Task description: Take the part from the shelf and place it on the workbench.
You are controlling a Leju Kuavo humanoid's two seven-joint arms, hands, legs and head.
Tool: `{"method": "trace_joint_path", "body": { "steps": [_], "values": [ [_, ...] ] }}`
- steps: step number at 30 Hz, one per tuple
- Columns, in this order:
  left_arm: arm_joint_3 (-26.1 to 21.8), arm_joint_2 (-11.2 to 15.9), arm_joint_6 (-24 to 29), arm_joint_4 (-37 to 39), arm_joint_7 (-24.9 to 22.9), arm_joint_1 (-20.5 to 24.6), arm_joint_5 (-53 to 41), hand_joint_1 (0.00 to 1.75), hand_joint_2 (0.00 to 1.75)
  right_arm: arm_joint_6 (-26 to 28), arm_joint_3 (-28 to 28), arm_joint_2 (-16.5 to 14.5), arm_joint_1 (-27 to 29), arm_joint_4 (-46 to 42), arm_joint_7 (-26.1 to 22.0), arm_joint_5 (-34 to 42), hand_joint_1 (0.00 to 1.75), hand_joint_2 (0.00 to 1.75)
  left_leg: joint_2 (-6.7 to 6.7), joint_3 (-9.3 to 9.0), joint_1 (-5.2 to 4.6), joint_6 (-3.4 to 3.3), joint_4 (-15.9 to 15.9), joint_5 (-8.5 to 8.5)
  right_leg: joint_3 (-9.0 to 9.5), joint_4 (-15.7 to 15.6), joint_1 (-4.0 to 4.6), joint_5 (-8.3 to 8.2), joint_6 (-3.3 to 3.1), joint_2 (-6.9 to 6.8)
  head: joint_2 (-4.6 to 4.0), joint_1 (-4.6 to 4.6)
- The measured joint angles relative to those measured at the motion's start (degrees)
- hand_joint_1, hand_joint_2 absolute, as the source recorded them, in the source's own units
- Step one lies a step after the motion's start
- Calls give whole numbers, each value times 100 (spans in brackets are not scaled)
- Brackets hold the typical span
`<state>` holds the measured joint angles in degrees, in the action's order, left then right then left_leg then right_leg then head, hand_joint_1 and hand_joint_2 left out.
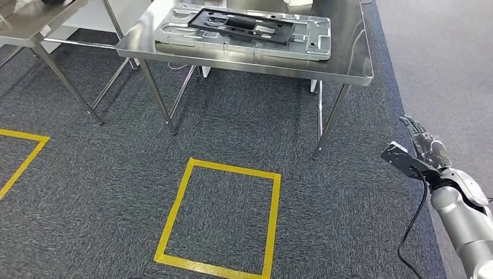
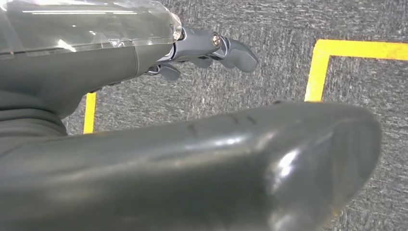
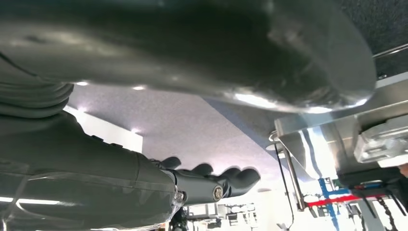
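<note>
I see the part (image 1: 243,27), a dark flat panel lying on a silver tray (image 1: 314,49), already on the tabletop (image 1: 349,64) ahead, its long axis running along the tabletop's near edge. My right hand (image 1: 427,148) is held up level beside the tabletop's near right corner, fingers (image 3: 226,179) apart and holding nothing. My left hand (image 2: 207,48) hangs over the carpet by the yellow floor tape (image 2: 337,48), fingers open and extended, empty. I judge the right hand nearer the part, which lies forward-left of it.
</note>
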<state>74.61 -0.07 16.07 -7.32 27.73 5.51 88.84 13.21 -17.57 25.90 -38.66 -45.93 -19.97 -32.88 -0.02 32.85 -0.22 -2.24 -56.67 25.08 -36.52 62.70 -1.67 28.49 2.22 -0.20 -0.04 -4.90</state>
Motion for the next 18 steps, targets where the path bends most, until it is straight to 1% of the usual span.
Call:
{"method": "trace_joint_path", "body": {
  "steps": [2,3,4,5,6,7,8,9,10,11,12,13,14,15,17,18],
  "values": [
    [3,-2,5,1,-8,-1,0,0,0,19,-3,-10,10,42,1,-22,0,0,-12,12,-19,-24,6,-13,-324,697,10,355,0,9,0,1],
    [3,-2,12,1,-14,-4,1,0,0,22,-5,-22,21,73,2,-37,0,0,-21,21,-25,-29,-4,-13,-459,982,11,447,5,10,0,1],
    [3,-2,19,2,-22,-6,3,0,0,22,-9,-38,31,105,3,-54,0,0,-33,27,-29,-29,-20,-8,-510,1091,10,430,8,11,0,1],
    [3,-2,24,1,-29,-8,5,0,0,22,-12,-52,35,132,3,-69,0,0,-46,33,-31,-26,-42,0,-457,991,7,312,10,10,0,1],
    [3,-2,27,1,-33,-8,7,0,0,23,-15,-63,29,152,4,-83,0,0,-60,37,-30,-18,-73,15,-303,692,2,119,8,11,0,1],
    [3,-2,28,1,-36,-6,8,0,0,25,-16,-73,13,169,4,-96,0,0,-74,47,-31,-1,-111,36,-106,317,-2,-40,-1,20,0,1],
    [4,-2,28,0,-38,-2,10,0,0,30,-18,-85,-8,182,4,-106,0,0,-87,66,-40,23,-160,60,53,-2,5,-148,-16,31,0,0],
    [4,-2,29,1,-41,1,10,0,0,37,-20,-97,-23,196,7,-115,0,0,-98,89,-47,49,-197,77,152,-208,14,-195,-36,38,0,0],
    [4,-2,31,1,-45,2,11,0,0,46,-21,-111,-32,210,9,-123,0,0,-107,110,-52,74,-220,85,185,-291,27,-186,-62,45,0,0],
    [5,-2,33,1,-49,1,13,0,0,55,-24,-127,-34,224,11,-130,0,0,-114,124,-55,98,-228,83,178,-302,41,-194,-88,43,0,0],
    [5,1,37,1,-50,-4,14,0,0,63,-25,-143,-34,236,13,-133,0,0,-117,133,-51,124,-224,85,175,-311,35,-205,-119,34,0,0],
    [5,0,40,1,-51,-8,15,0,0,71,-26,-158,-35,245,11,-135,0,0,-112,149,-45,155,-253,116,176,-324,25,-217,-155,24,0,0],
    [5,-2,43,1,-51,-10,16,0,0,78,-27,-171,-36,250,7,-139,0,0,-101,193,-38,189,-352,191,178,-338,13,-229,-189,12,0,0],
    [6,-3,45,1,-51,-10,17,0,0,84,-28,-180,-33,253,2,-145,0,0,-84,295,-25,226,-583,334,181,-350,1,-237,-217,-2,0,0],
    [6,-7,49,0,-46,-14,23,0,0,89,-29,-189,-13,262,-8,-162,0,0,-51,628,11,287,-1332,702,176,-351,0,-237,-240,-25,0,0],
    [6,-7,50,0,-43,-22,28,0,0,89,-29,-190,4,271,-12,-170,0,0,-42,791,28,308,-1688,831,175,-351,1,-236,-241,-36,0,1]
  ]
}}
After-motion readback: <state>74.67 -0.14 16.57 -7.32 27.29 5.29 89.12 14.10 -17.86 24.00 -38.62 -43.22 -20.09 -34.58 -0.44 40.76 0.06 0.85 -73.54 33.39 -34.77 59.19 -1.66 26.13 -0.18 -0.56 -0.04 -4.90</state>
